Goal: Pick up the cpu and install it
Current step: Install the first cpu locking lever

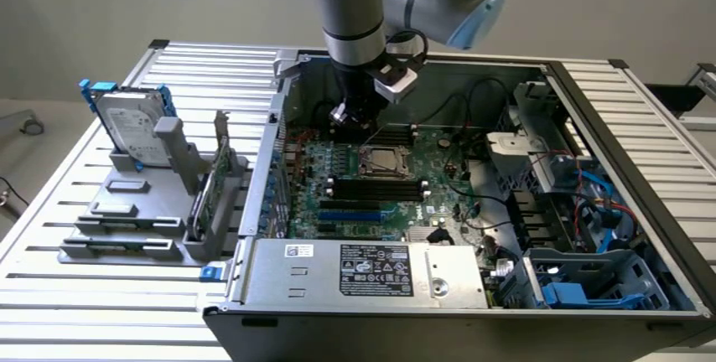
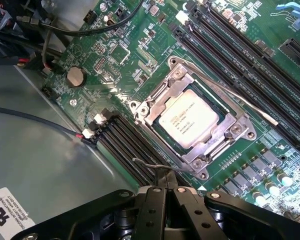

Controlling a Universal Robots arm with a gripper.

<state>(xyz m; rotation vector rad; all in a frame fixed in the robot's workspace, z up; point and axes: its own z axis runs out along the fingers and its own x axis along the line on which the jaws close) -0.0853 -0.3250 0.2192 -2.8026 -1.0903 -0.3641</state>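
The cpu (image 2: 187,117), a flat silvery square with printed text, lies inside the metal-framed socket (image 2: 240,131) of the green motherboard (image 2: 115,55). In the exterior view the cpu (image 1: 384,161) sits mid-board within the open computer case (image 1: 626,152). My gripper (image 1: 351,119) hangs inside the case just beyond the socket, at its far side. Its black fingers (image 2: 155,200) are pressed together, and the gripper (image 2: 165,189) is shut. The hooked end of a thin wire socket lever (image 2: 149,164) lies right at the fingertips; I cannot tell whether it is pinched.
A silver hard drive (image 1: 129,123) in a blue bracket stands on a grey rack (image 1: 123,228) at the exterior view's left. The power supply (image 1: 370,271) fills the case front. Cables (image 1: 492,203) and blue drive bays (image 1: 588,287) crowd the right side. Black memory slots (image 2: 125,145) flank the socket.
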